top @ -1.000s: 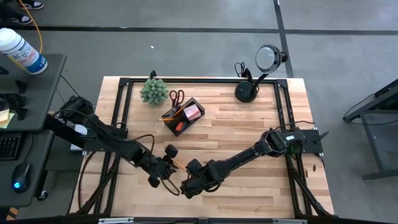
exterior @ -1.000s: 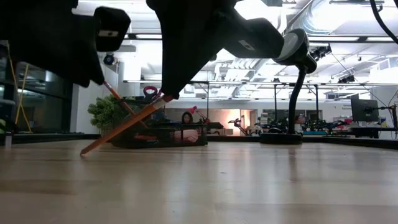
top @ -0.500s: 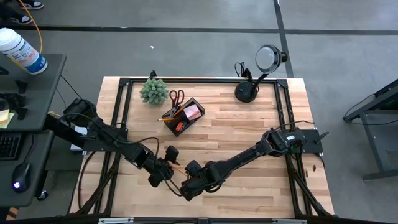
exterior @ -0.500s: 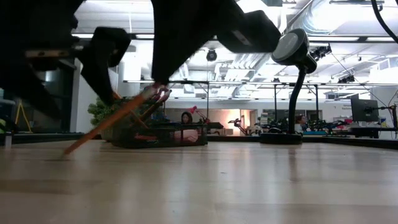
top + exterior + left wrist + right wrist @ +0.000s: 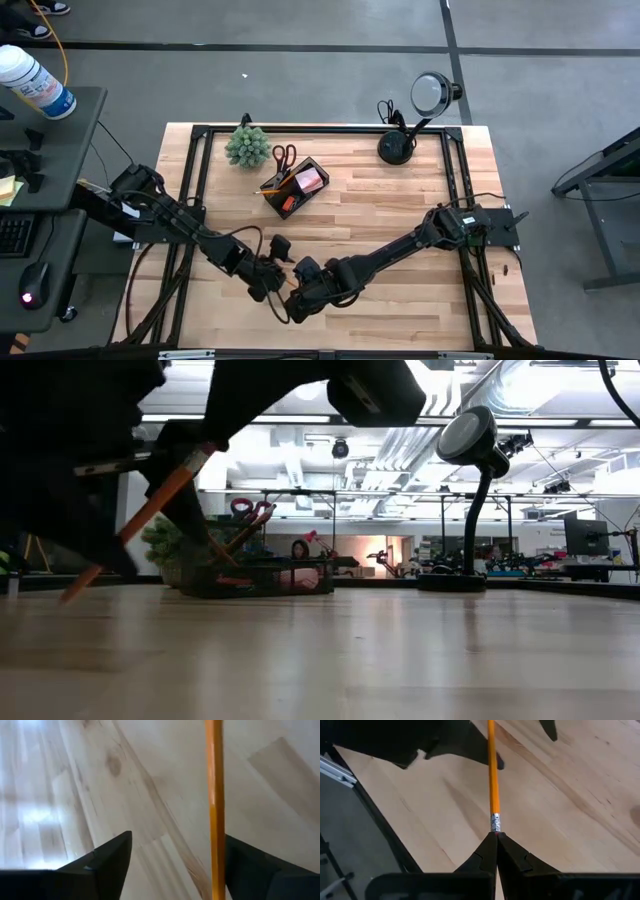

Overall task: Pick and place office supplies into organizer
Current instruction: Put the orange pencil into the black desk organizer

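Note:
An orange-yellow pencil (image 5: 492,780) with a metal ferrule is in my right gripper (image 5: 496,836), which is shut on its eraser end near the table's front edge (image 5: 298,298). My left gripper (image 5: 177,840) is open just left of it (image 5: 268,283). The pencil's shaft (image 5: 215,810) runs between its fingers, close to one of them; I cannot tell whether it touches. In the low view the pencil (image 5: 140,525) slants steeply, tip down near the table. The black organizer (image 5: 296,187) stands toward the back of the table with a pink pad, pencils and red-handled scissors (image 5: 284,157). My right gripper pinches the pencil's eraser end (image 5: 495,827), just behind the metal ferrule, between its two fingertips. The pencil runs straight on from the fingers, along them. It is held up at a steep slant, with its tip (image 5: 70,595) low by the table top.
A green spiky plant (image 5: 246,146) stands beside the organizer. A black round-headed lamp (image 5: 400,145) stands at the far right. Black frame rails run along the table's left and right edges. Bare wood lies in the table's middle.
My right gripper has raised the pencil's eraser end, and the pencil has tipped from a shallow slant to a steep one, with its tip swinging toward the left arm. My left gripper has moved toward the right gripper and now stands around the shaft.

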You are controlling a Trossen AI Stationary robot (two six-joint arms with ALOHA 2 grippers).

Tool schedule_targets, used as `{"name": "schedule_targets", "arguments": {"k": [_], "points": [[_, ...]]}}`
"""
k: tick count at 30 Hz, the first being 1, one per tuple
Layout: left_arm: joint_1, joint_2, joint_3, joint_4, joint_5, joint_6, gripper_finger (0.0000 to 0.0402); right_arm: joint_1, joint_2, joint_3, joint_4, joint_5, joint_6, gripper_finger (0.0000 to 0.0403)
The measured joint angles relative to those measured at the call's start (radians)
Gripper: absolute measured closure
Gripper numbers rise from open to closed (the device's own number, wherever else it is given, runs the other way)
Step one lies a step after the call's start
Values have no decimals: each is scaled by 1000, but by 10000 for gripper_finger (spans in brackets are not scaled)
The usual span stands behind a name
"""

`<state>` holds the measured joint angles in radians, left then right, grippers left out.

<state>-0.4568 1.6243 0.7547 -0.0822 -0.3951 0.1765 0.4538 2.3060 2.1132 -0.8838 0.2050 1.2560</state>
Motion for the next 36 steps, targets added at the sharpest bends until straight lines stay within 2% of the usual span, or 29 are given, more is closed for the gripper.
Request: {"name": "schedule_targets", "arguments": {"k": [4,7,14,15,20,26,32,36], "points": [[9,11,0,21,-4,-1,178,-4,-1,0,10,0,-4,403],[21,35,0,27,29,-9,224,-6,-1,0,28,3,-8,403],[39,49,-1,-18,117,-88,376,-7,-14,0,37,1,-12,403],[38,49,0,-18,117,-98,388,-7,-20,0,35,1,-16,403],[38,23,19,-83,125,-140,396,2,-69,0,39,15,-88,402],[39,-1,158,-270,74,-85,400,0,-134,1,12,17,-133,398],[53,-1,323,-403,31,10,401,-3,-191,1,-85,20,-157,352],[94,-1,393,-463,25,39,401,12,-267,1,-223,116,-144,318]]}}
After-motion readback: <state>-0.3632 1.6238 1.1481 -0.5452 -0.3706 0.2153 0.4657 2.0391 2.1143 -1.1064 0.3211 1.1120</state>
